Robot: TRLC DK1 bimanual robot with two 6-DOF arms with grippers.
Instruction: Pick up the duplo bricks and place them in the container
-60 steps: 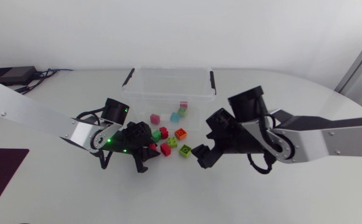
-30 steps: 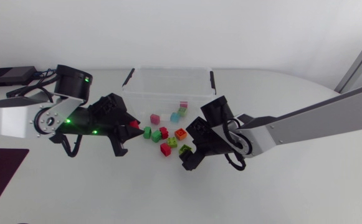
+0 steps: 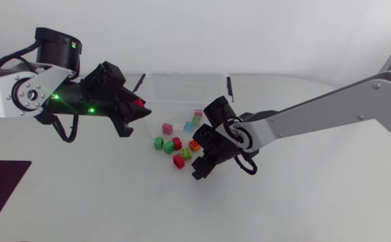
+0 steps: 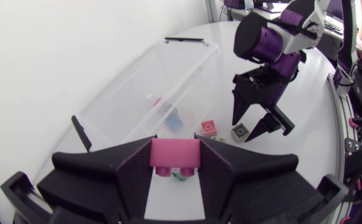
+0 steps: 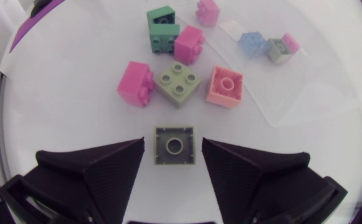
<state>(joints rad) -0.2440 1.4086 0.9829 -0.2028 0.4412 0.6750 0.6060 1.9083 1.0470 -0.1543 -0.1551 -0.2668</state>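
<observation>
Red brick (image 4: 175, 155) clamped in left pincer (image 4: 174, 164)

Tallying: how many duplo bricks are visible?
12. One red brick in the left tool; one olive between the right tool's fingers; ten by the container: two green, two red, two pink, blue, light green, orange, lime. More may be hidden.

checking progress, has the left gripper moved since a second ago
Yes. The left gripper, shut on a red brick, moved from the loose bricks toward the clear container.
</observation>
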